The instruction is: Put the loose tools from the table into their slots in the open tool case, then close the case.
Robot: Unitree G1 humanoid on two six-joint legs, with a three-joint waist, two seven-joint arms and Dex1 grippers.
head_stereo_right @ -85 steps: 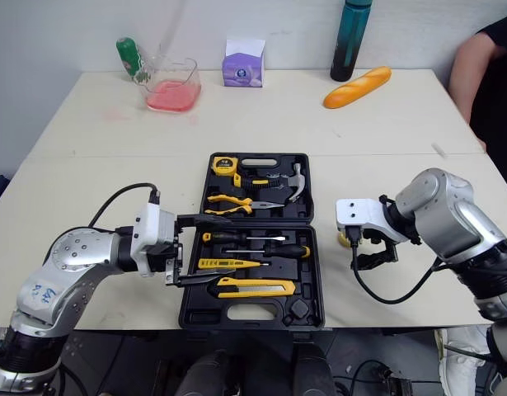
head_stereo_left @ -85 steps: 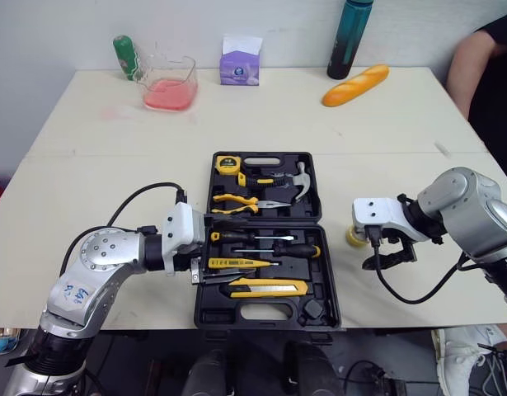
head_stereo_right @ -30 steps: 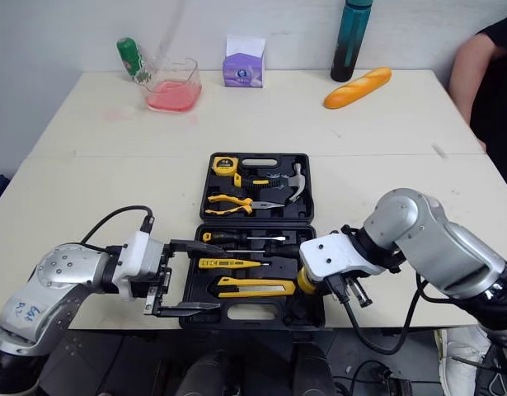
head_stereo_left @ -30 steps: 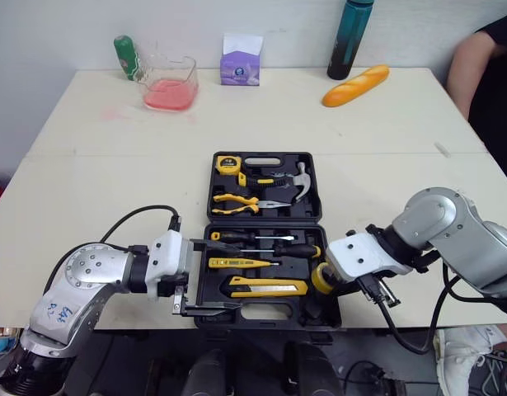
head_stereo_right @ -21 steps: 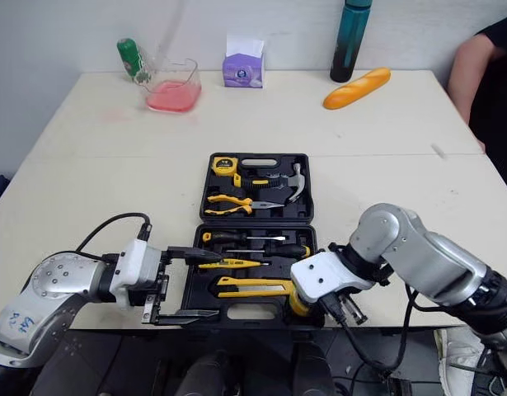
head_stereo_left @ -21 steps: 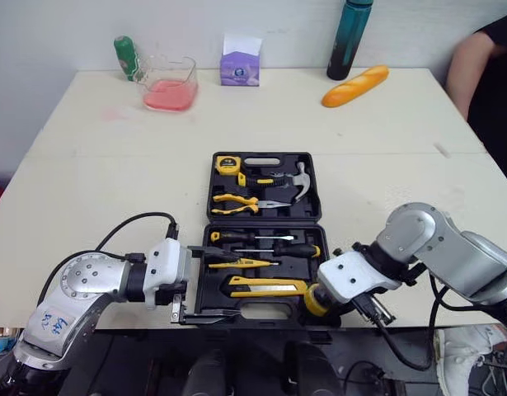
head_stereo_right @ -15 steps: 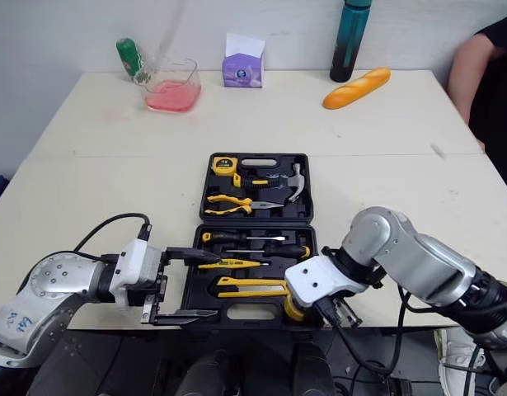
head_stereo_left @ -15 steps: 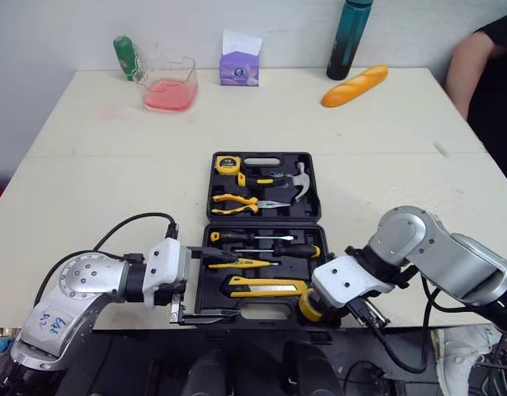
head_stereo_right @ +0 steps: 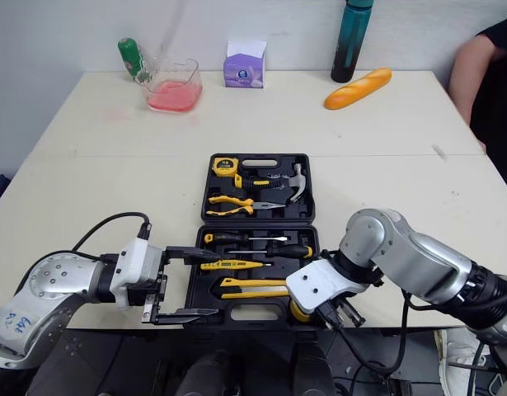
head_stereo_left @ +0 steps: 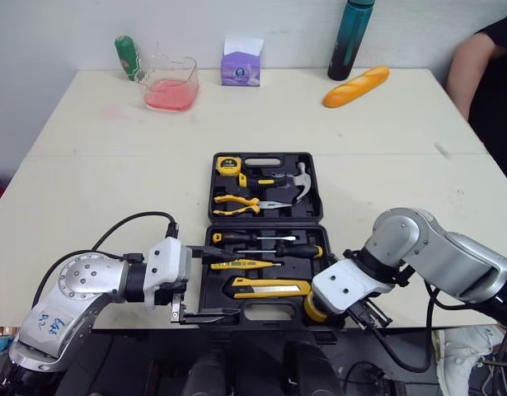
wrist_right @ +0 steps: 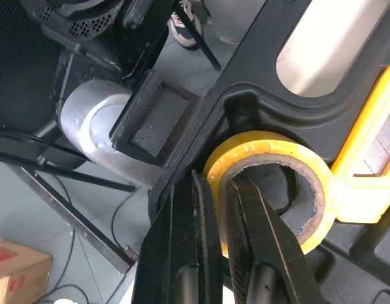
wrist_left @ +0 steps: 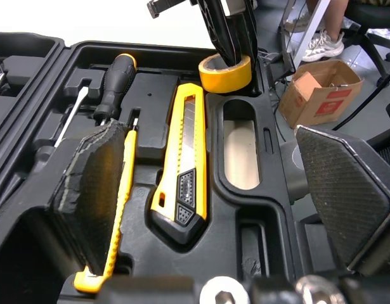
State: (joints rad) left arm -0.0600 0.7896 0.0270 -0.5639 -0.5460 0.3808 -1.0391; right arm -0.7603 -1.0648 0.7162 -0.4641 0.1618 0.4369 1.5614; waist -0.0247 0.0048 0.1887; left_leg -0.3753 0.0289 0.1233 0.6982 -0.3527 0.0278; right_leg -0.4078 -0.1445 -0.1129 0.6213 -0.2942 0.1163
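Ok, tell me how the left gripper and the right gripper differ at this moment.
The left gripper is open, fingers spread wide; the right gripper is shut. The left gripper holds nothing; the right gripper pinches the wall of the yellow tape roll. The left gripper is at the near left edge of the tool case; the right gripper is at its near right corner. Both are low at the case's near half.

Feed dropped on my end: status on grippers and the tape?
Right gripper shut on yellow tape roll, roll in tool case's near right corner slot. Left gripper open, both fingers over case's left edge, could block lid.
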